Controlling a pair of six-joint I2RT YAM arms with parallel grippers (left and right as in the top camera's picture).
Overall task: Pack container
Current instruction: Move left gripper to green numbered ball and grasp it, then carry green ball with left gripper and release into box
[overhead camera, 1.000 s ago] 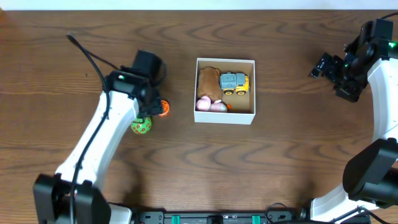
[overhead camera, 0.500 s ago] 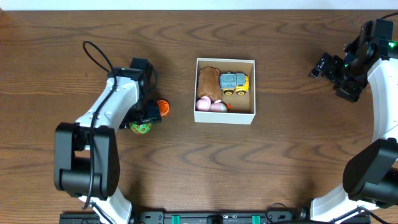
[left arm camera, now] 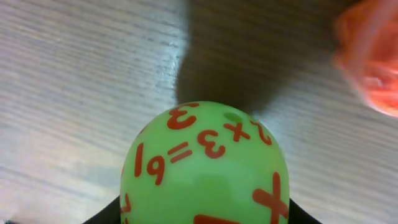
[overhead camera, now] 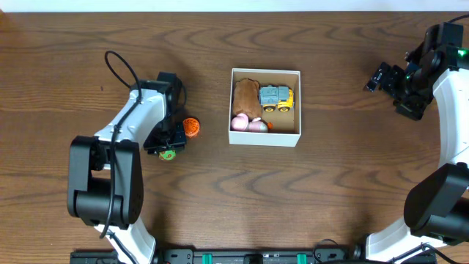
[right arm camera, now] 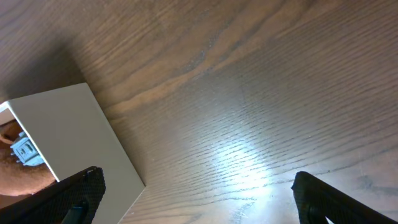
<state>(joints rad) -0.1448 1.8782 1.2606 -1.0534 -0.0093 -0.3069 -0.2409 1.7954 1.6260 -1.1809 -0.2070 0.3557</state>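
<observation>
Container (overhead camera: 264, 138) well right of left claw (overhead camera: 168, 149)

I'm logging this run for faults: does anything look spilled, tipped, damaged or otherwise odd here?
Nothing stands out. The container sits flat and intact, with the toy truck, brown plush and pink pieces inside its walls. The green ball is held in the left claw and the orange toy lies outside on the table, simply not yet packed.
</observation>
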